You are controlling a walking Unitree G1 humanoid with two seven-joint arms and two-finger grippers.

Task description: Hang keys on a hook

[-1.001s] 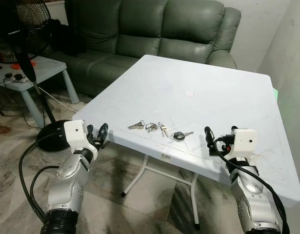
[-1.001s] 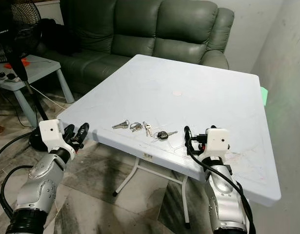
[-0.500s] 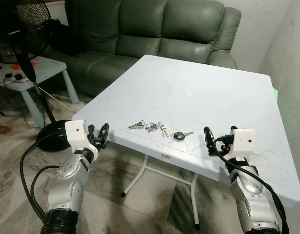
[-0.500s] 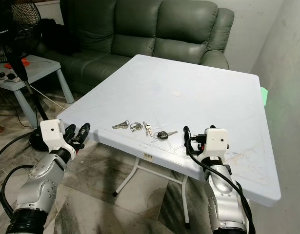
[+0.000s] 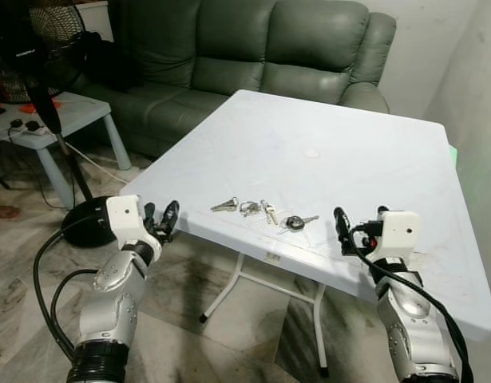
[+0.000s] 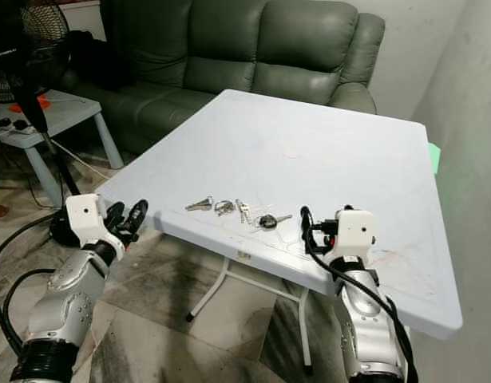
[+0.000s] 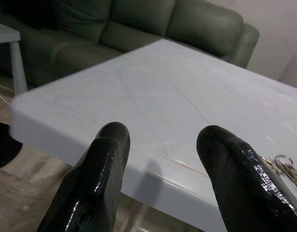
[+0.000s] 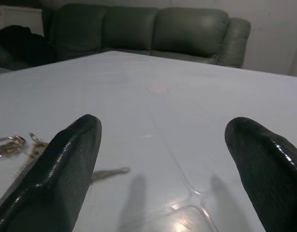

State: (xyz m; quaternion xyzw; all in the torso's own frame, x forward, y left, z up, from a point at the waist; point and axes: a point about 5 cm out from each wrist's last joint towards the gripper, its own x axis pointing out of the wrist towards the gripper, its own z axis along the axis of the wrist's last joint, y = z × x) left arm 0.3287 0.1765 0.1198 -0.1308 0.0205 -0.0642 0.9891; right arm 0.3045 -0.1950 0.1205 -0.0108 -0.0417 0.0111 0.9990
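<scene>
A bunch of keys lies spread near the front edge of the white table: silver keys on the left, a ring in the middle, a black-headed key on the right. My left gripper hovers open just off the table's front left corner, a little above the top. My right gripper is open over the table's front edge, right of the keys. The left wrist view catches the key ring beyond its fingers. In the right wrist view a key lies just ahead of the wide-open fingers.
A dark green sofa stands behind the table. To the left are a small pale side table and a standing fan with its black base on the tiled floor. A wall runs close along the table's right side.
The camera has shifted very slightly. Neither the grippers nor the keys have moved.
</scene>
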